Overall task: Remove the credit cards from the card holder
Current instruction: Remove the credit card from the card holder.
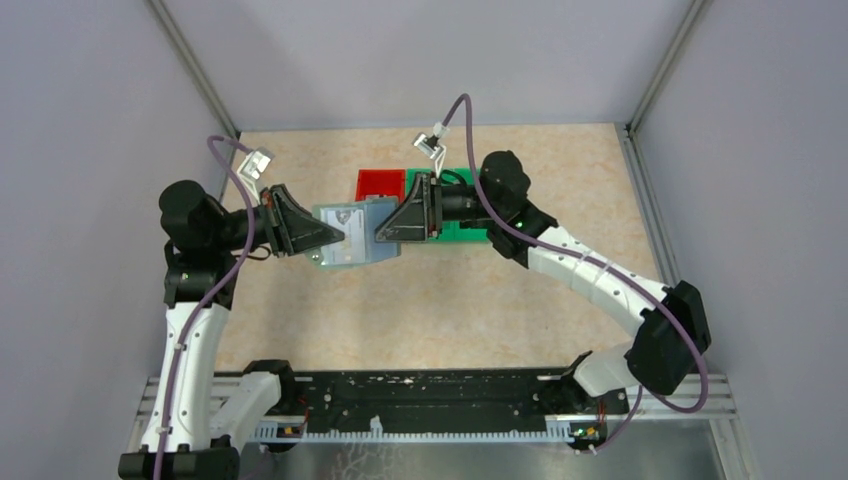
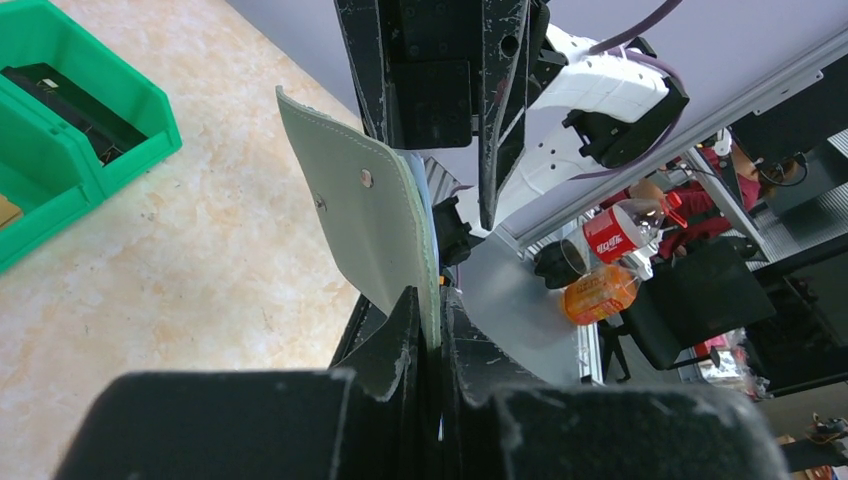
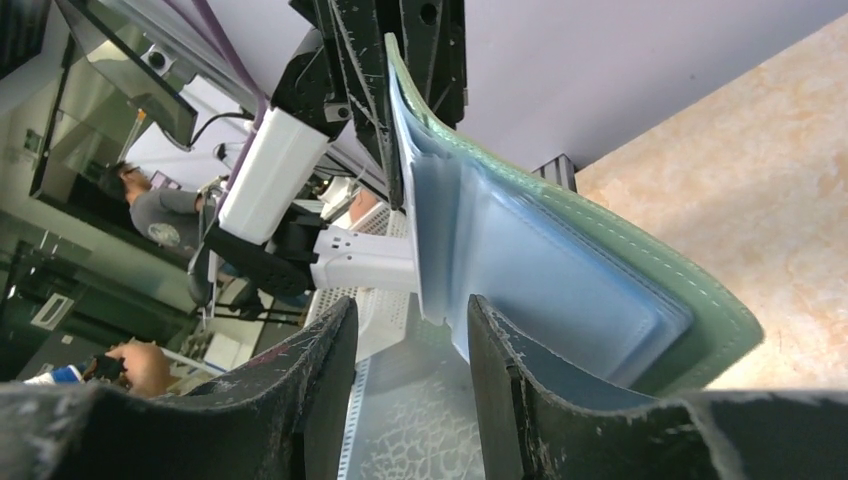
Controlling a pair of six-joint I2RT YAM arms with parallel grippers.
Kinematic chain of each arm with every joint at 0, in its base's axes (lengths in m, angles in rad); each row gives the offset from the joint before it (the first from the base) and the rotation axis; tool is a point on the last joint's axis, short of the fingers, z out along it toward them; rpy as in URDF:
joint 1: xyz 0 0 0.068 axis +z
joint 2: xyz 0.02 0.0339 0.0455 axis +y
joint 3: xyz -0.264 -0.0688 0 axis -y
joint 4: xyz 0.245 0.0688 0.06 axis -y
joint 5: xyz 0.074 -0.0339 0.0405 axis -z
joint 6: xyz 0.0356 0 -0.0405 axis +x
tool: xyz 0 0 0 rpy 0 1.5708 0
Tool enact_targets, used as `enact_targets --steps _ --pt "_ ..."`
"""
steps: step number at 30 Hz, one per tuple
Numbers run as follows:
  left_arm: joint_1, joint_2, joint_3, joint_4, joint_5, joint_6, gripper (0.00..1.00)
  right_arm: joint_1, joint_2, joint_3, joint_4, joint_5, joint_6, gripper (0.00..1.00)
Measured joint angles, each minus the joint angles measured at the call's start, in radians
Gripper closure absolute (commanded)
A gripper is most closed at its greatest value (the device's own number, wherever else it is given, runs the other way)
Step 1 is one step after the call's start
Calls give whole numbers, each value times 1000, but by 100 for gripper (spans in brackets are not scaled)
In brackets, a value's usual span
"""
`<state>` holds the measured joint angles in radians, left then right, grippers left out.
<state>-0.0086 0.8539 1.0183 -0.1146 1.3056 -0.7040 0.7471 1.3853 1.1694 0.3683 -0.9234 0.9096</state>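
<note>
Top external view: we see the flat grey-green folding card holder spread open in the air above the beige speckled table. Our left gripper pinches its left edge. The right gripper meets its right edge with jaws spread.

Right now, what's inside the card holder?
Layered pale blue pockets line the open holder. At least one card sits in them: a white one with dark print can be seen.
</note>
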Motion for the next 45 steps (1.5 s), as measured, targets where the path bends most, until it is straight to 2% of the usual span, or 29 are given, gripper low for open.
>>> enact_targets --steps 6,12,15,20,22,25,30,34,37,39,45 --pt "0 -2 0 3 0 -4 100 22 26 35 -13 -8 -1 62" --pt "0 -2 0 2 -3 -4 100 55 70 56 10 -10 18 77" --pt "0 -1 0 2 -8 -3 100 56 94 55 66 -14 64 85" --pt "2 3 0 -18 -15 13 100 55 136 34 220 -17 178 88" --pt "4 9 2 -39 -16 26 100 54 156 14 294 -18 233 92" --pt "5 21 9 -69 -15 39 97 51 177 -6 377 -20 297 100" --pt "4 35 31 -79 -6 26 90 50 180 -28 434 -3 327 100" --pt "4 35 31 -60 -4 -15 74 51 171 -39 439 17 319 100" --pt "4 28 30 -10 -1 -58 72 50 159 -46 431 24 309 100" --pt "4 20 30 18 1 -79 75 50 151 -52 433 29 306 100" --pt "4 17 30 52 3 -116 94 50 126 -83 474 45 306 100"
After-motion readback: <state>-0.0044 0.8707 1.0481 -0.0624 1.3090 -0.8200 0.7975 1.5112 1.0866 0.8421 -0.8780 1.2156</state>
